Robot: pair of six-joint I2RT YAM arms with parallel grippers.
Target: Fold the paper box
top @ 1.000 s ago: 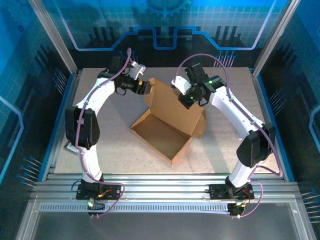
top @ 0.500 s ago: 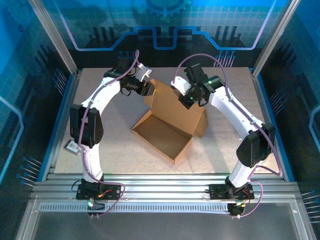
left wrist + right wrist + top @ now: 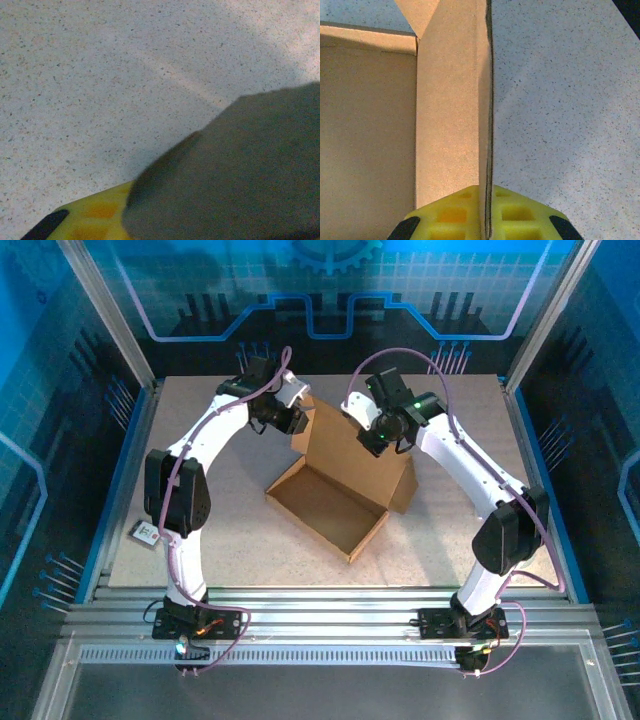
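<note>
Cardboard paper box (image 3: 325,505) has its lid (image 3: 350,450) upright; right gripper (image 3: 486,202) pinches the lid's 1 o'clock edge, apparently bracing it; left gripper (image 3: 291,421) sits at 11 o'clock, closure untellable.

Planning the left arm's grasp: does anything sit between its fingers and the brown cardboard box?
Nothing visible does. The left fingers are at the plain brown cardboard box, its flap lying right against one of them.

white links (image 3: 460,460), black joints (image 3: 510,535), purple cables (image 3: 410,349), green leds (image 3: 413,403); yellow gridded finger pads (image 3: 450,215).

Even overhead light up top; left wrist view dim, paper box (image 3: 240,170) blurred in shadow.
</note>
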